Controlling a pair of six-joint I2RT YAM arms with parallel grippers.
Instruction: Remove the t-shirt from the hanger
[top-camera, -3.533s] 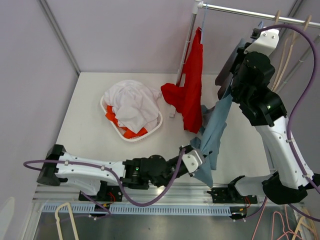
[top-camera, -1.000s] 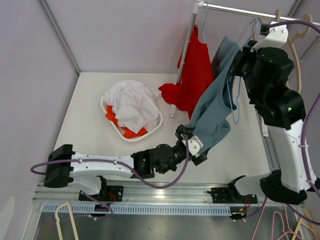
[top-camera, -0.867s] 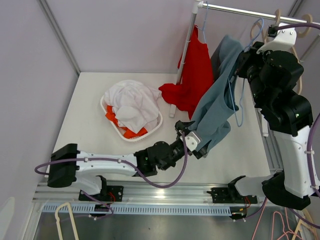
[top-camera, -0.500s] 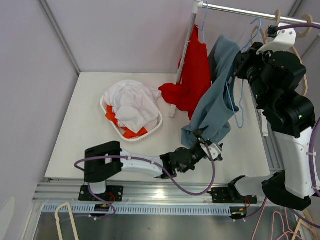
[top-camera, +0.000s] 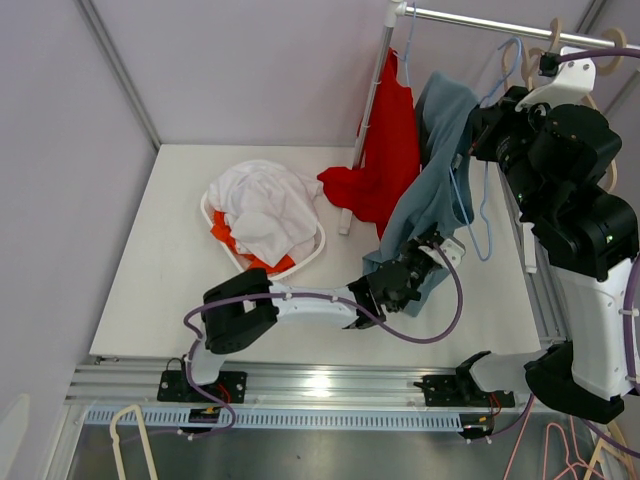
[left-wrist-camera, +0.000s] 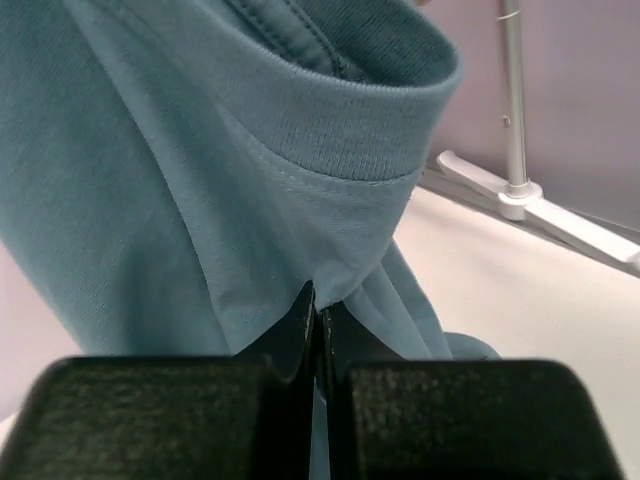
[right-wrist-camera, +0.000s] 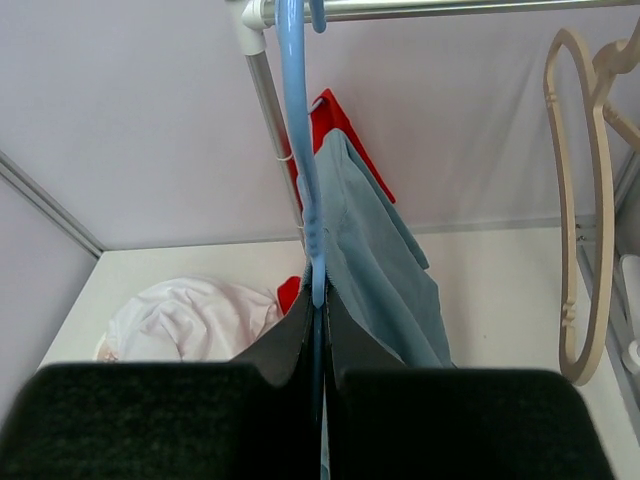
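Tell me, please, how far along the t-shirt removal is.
Done: both grips are set. The right gripper is shut on the hanger, and the left gripper is shut on the t-shirt. In hand: pulling the cloth down, it seems; the top view shows one hanger arm bare. Left: the t-shirt drapes from the hanger's top, so it must yet come fully free.

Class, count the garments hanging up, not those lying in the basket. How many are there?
2. The red garment hangs at the left end of the rail. The blue t-shirt hangs on the blue hanger just right of it. None looks hidden.
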